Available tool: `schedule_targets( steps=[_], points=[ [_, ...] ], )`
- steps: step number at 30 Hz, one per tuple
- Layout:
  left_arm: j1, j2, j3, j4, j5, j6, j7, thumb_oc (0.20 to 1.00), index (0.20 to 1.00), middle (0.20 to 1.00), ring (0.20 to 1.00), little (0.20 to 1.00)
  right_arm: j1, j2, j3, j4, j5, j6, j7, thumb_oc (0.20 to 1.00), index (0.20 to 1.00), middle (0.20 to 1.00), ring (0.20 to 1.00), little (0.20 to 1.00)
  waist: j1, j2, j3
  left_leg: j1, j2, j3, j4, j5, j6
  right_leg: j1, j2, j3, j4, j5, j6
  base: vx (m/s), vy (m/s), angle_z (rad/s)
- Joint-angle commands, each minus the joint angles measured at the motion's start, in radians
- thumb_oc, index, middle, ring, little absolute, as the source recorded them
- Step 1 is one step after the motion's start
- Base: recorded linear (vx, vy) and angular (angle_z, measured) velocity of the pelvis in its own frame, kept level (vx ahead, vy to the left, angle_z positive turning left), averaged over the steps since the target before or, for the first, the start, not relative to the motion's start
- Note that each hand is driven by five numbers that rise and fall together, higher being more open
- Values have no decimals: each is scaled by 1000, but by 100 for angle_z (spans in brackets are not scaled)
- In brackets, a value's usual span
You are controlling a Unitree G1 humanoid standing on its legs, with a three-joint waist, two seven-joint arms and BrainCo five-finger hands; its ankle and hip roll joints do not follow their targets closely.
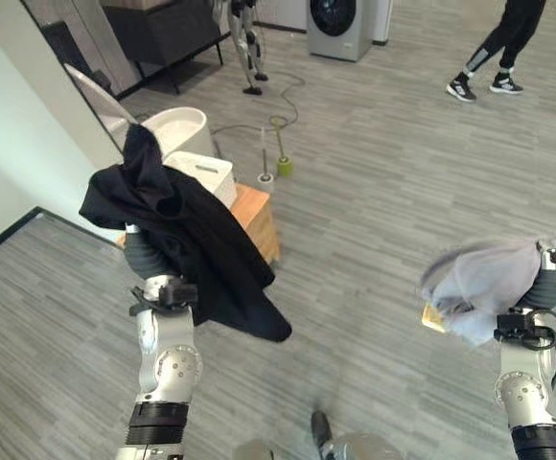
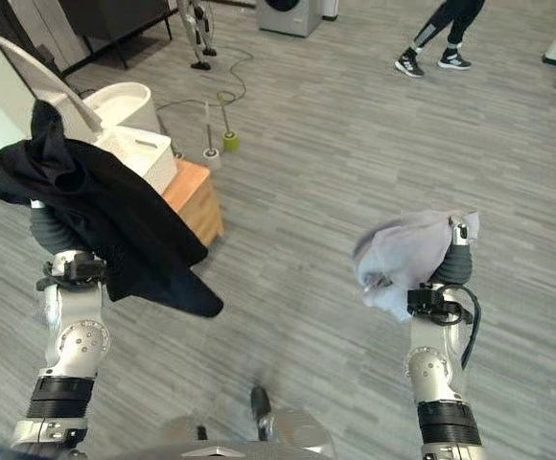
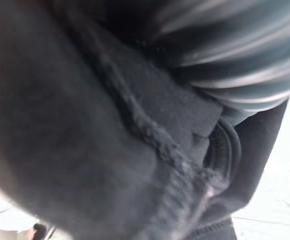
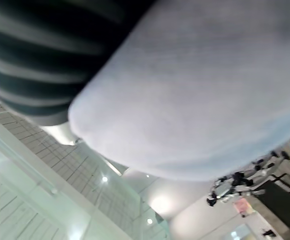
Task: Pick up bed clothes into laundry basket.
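Observation:
A black garment hangs over my raised left hand and drapes down past the wrist; up close in the left wrist view its dark knitted cloth lies against the ribbed cover. A pale grey garment is bunched over my raised right hand, and in the right wrist view the same light cloth lies over the cover. Both hands are held up above the grey plank floor, each wrapped in its cloth.
Far left stand a white toilet, a white box and a wooden stool, with two brushes beside them. A washing machine and a dark cabinet line the back. A person walks far right.

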Motion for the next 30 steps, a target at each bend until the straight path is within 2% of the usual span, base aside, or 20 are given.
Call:
schedule_targets(
  steps=[1, 3, 5, 6, 8, 9, 11, 12, 13, 14, 15, 16, 17, 18, 19, 23, 27, 28, 29, 30],
  points=[
    [-28, 71, 29, -21, 5, -54, -24, 200, 200, 200, 200, 200, -9, -95, -11, -69, -11, -41, 16, 200, 200, 200, 200, 200, 0, 53, -43, 68, -75, -42, -100, 115, -42, 27, -89, 147, -64, 52, -14, 219, -14, -19],
    [-19, 71, 53, -1, 7, -57, -18, 200, 200, 200, 200, 200, -14, -82, -2, -87, -14, -32, 35, 200, 200, 200, 200, 200, 2, 73, -53, 115, -94, -15, -137, 87, -27, 34, -83, 133, -46, 26, -11, 292, 106, -3],
    [-11, 75, 63, 1, 21, -62, -3, 200, 200, 200, 200, 200, -10, -80, 1, -96, -28, -25, 36, 200, 200, 200, 200, 200, 8, 78, -60, 152, -113, -36, -183, 81, -13, 42, -89, 129, -30, 16, 0, 203, 108, -61],
    [-8, 73, 70, -3, 23, -60, 6, 200, 200, 200, 200, 200, 0, -75, 2, -102, -33, -19, 41, 200, 200, 200, 200, 200, 9, 82, -72, 173, -121, -39, -210, 72, 1, 36, -95, 117, 13, 9, 10, 121, 88, -31],
    [-20, 87, 96, 1, 37, -72, 39, 200, 200, 200, 200, 200, 11, -54, 3, -111, -46, -13, 40, 200, 200, 200, 200, 200, 4, 92, -67, 217, -129, -48, -245, 54, 35, -35, -105, 104, 214, 22, 46, 135, 107, 39],
    [-27, 97, 102, 5, 36, -76, 42, 200, 200, 200, 200, 200, 20, -39, 1, -115, -43, -9, 47, 200, 200, 200, 200, 200, -8, 92, -58, 232, -136, -66, -259, 55, 43, -73, -105, 125, 292, 54, 67, 73, 33, 30],
    [-37, 116, 109, 36, 43, -77, 46, 200, 200, 200, 200, 200, 36, -23, -2, -114, -45, -11, 52, 200, 200, 200, 200, 200, -27, 96, -49, 255, -137, -123, -278, 57, 43, -119, -87, 206, 351, 76, 71, 95, -59, 98],
    [-48, 134, 110, 47, 35, -82, 33, 200, 200, 200, 200, 200, 54, -4, -13, -118, -25, -10, 66, 200, 200, 200, 200, 200, -34, 100, -51, 262, -132, -149, -281, 47, 31, -127, -117, 253, 282, 71, 55, 140, -137, 183],
    [-49, 146, 109, 45, 32, -80, 25, 200, 200, 200, 200, 200, 60, -1, -21, -114, -17, -10, 70, 200, 200, 200, 200, 200, -32, 106, -52, 261, -123, -151, -274, 37, 25, -142, -159, 246, 234, 85, 52, 213, -208, 199],
    [-59, 160, 101, 55, 19, -83, 22, 200, 200, 200, 200, 200, 76, 1, -35, -97, -12, -5, 71, 200, 200, 200, 200, 200, -48, 106, -57, 259, -120, -186, -259, 12, 12, -149, -191, 275, 94, 94, 63, 182, -157, 107],
    [-67, 159, 92, 61, 5, -87, 19, 200, 200, 200, 200, 200, 81, 2, -35, -89, -3, -2, 74, 200, 200, 200, 200, 200, -59, 100, -58, 264, -125, -208, -254, 0, 8, -130, -192, 306, 32, 101, 72, 150, -106, 91],
    [-68, 160, 91, 63, 3, -88, 18, 200, 200, 200, 200, 200, 82, 2, -36, -88, -2, -2, 75, 200, 200, 200, 200, 200, -60, 99, -56, 266, -125, -210, -253, -2, 9, -123, -194, 303, 25, 104, 73, 90, -69, 67],
    [-80, 160, 77, 71, -9, -93, 13, 200, 200, 200, 200, 200, 83, 2, -29, -71, 13, -4, 78, 200, 200, 200, 200, 200, -77, 94, -56, 268, -127, -252, -250, -9, 6, -120, -164, 412, -30, 105, 86, 53, -92, 82],
    [-85, 158, 67, 76, -20, -95, 10, 200, 200, 200, 200, 200, 84, 0, -23, -70, 24, 0, 81, 200, 200, 200, 200, 200, -76, 88, -59, 266, -126, -278, -254, -9, -2, -118, -144, 466, -43, 106, 98, 40, -296, 128],
    [-84, 150, 53, 63, -28, -93, -7, 200, 200, 200, 200, 200, 90, -10, -7, -75, 36, 9, 91, 200, 200, 200, 200, 200, -51, 67, -67, 253, -121, -342, -243, -6, -15, -102, -125, 504, -43, 104, 94, 15, -360, 171],
    [-53, 116, 45, 46, -35, -81, -20, 200, 200, 200, 200, 200, 79, -38, 0, -64, 37, 19, 92, 200, 200, 200, 200, 200, -45, 52, -83, 238, -96, -406, -255, 12, -39, -72, -128, 450, -58, 95, 72, -17, -287, 164],
    [-1, 82, 16, 48, -56, -64, -36, 200, 200, 200, 200, 200, 24, -101, 65, -48, 17, 32, 95, 200, 200, 200, 200, 200, -6, 35, -87, 184, -28, -471, -255, 85, -95, -24, -75, 396, -81, 64, 15, -85, -361, 73],
    [-1, 82, 17, 47, -56, -64, -36, 200, 200, 200, 200, 200, 23, -102, 65, -46, 18, 31, 96, 200, 200, 200, 200, 200, -11, 36, -87, 182, -28, -476, -255, 86, -96, -23, -75, 391, -82, 65, 15, -150, -373, 65],
    [10, 67, 6, 49, -62, -63, -39, 200, 200, 200, 200, 200, 13, -123, 82, -55, 4, 33, 93, 200, 200, 200, 200, 200, -7, 16, -74, 148, -29, -434, -209, 88, -87, -12, -75, 365, -82, 67, 1, -189, -287, 74],
    [17, 59, 6, 55, -70, -56, -46, 200, 200, 200, 200, 200, 16, -142, 93, -47, -28, 39, 88, 200, 200, 200, 200, 200, -22, -8, -65, 149, -38, -320, -118, 41, -65, -23, -76, 351, -64, 66, -9, -186, -281, 78]
  ],
)
